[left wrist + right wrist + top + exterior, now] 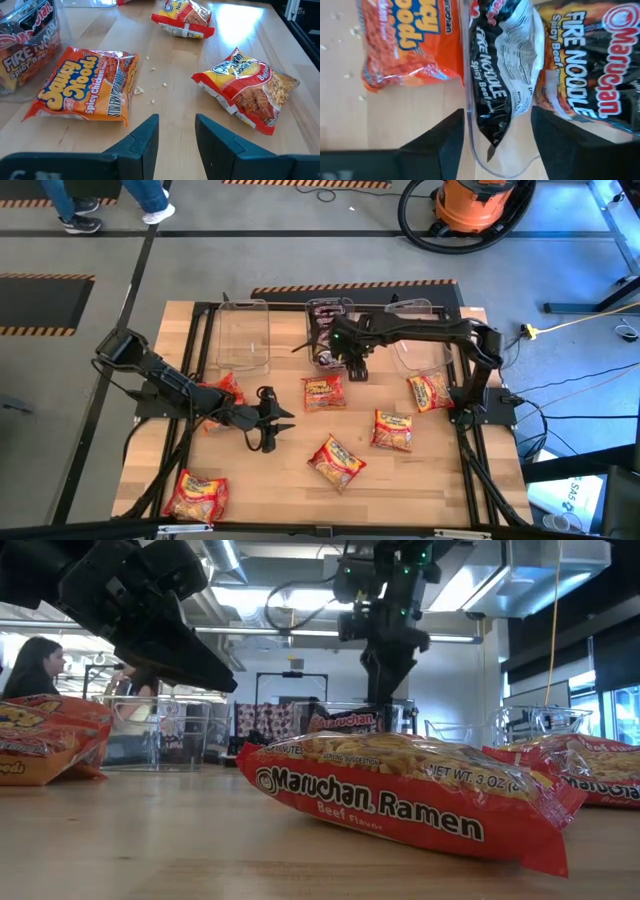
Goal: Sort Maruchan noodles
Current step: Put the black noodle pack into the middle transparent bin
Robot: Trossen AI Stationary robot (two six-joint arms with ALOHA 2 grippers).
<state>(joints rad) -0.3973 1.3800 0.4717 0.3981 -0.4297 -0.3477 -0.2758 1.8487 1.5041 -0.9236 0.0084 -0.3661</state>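
Note:
My right gripper [355,370] [497,145] hangs open over the near end of the middle clear bin [328,312]. Below it a dark Fire Noodle packet [502,80] stands on edge against the bin's clear wall [468,75], beside another dark packet [590,65] lying in the bin. The fingers stand on either side of the upright packet's end without touching it. An orange packet [323,392] [85,87] lies just outside that bin. Red packets [430,392] [392,430] [336,462] lie flat on the table. My left gripper [272,420] [177,135] waits open at mid-left, holding nothing.
Clear bins stand to the left [243,330] and right [420,330] of the middle one, along the far edge. Another red packet [195,495] lies at the near left corner, and one [228,388] lies partly under my left arm. Crumbs [150,90] dot the wood.

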